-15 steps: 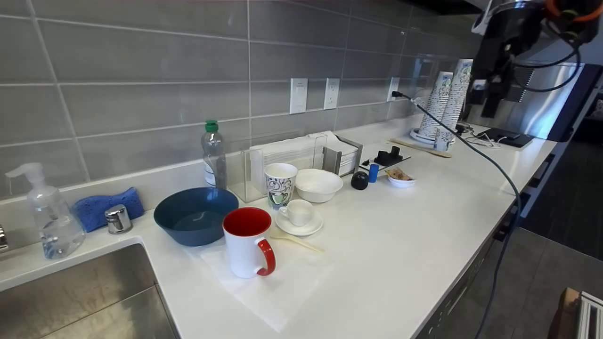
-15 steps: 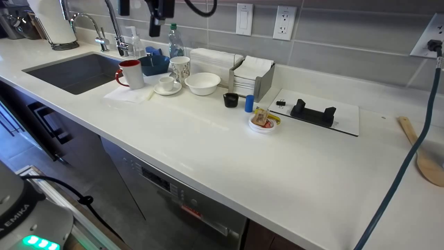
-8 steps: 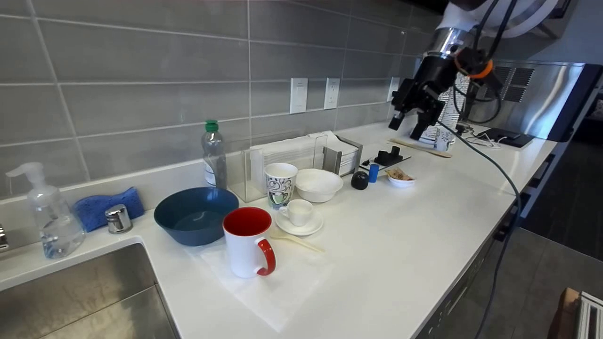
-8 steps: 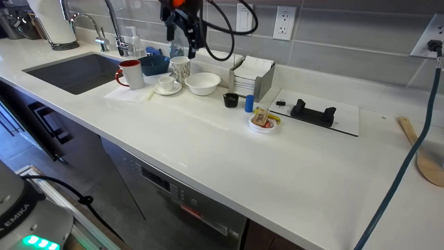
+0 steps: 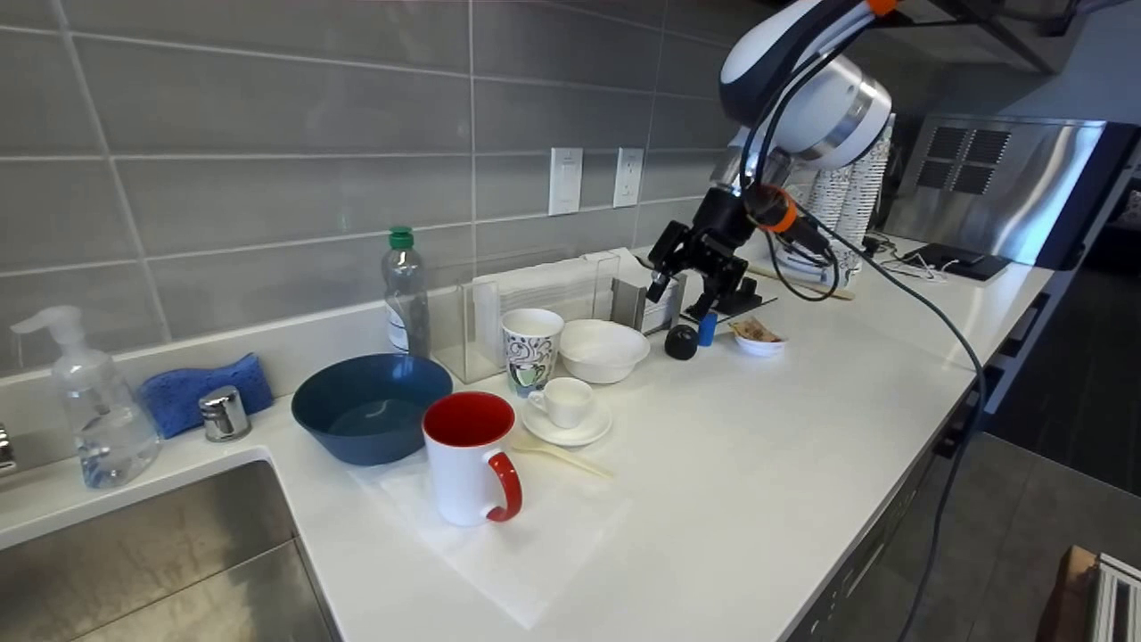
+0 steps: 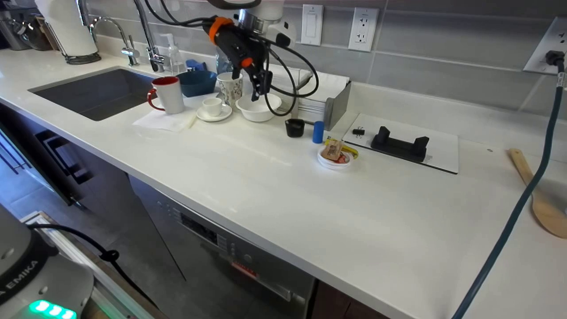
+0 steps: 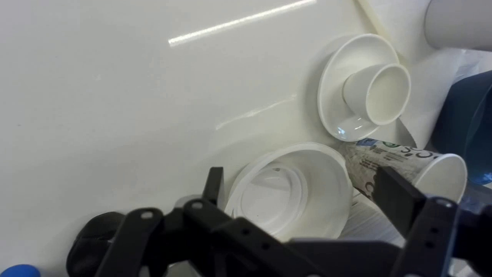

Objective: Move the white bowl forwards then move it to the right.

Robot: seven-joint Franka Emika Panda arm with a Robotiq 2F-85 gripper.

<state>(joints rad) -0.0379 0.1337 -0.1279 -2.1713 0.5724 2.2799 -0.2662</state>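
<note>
The white bowl (image 5: 604,351) stands upright on the counter beside the patterned paper cup, in front of the napkin holder. It also shows in an exterior view (image 6: 257,111), partly behind the gripper's finger and a cable, and in the wrist view (image 7: 321,184), where the gripper hides its lower edge. It looks empty. My gripper (image 5: 677,299) is open and empty, tilted downward, in the air above the bowl, over its side away from the paper cup. In the wrist view the two fingers (image 7: 301,188) stand wide apart, with the bowl between them in the picture.
The paper cup (image 5: 532,352) and the small cup with saucer (image 5: 566,410) stand close to the bowl. The napkin holder (image 5: 628,303) is behind it. A black object (image 5: 681,342), a blue cylinder (image 5: 707,328), a red-white mug (image 5: 468,459) and a dark-blue bowl (image 5: 370,410) are nearby.
The arm has come down from high above the counter and moved in toward the white bowl, with its gripper open. The bowl and the other objects have not moved.
</note>
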